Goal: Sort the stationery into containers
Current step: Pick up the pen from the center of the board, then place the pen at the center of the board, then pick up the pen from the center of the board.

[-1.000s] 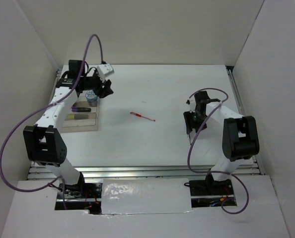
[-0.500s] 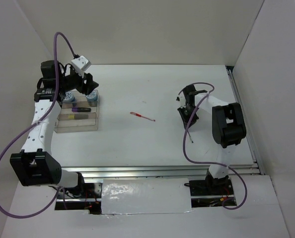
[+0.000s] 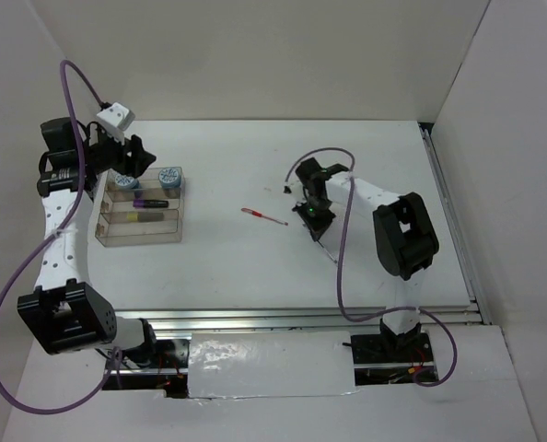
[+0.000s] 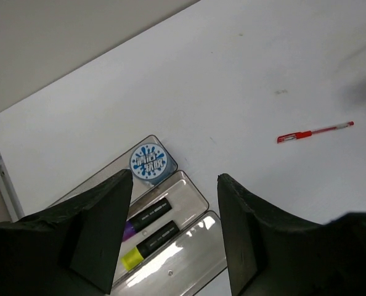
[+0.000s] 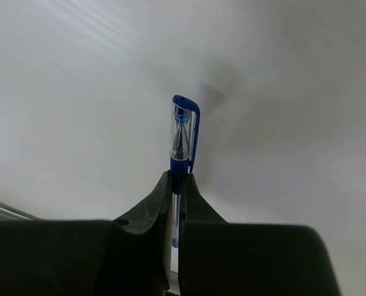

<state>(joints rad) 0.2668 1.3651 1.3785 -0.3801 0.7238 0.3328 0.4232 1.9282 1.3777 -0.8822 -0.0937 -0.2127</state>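
Observation:
The clear organiser tray sits at the left. It holds two blue rolls, one partly under my left gripper, plus a purple highlighter and a yellow highlighter. The left wrist view shows one roll, both highlighters and the tray between my open left gripper's fingers, well below them. A red pen lies mid-table. My right gripper is shut on a blue pen, just right of the red pen.
White walls close in the table at the back and on both sides. A metal rail runs along the near edge by the arm bases. Purple cables loop off both arms.
My right gripper has shut on the blue pen and carried it left toward the red pen. My left gripper has swung left, to the tray's back left corner.

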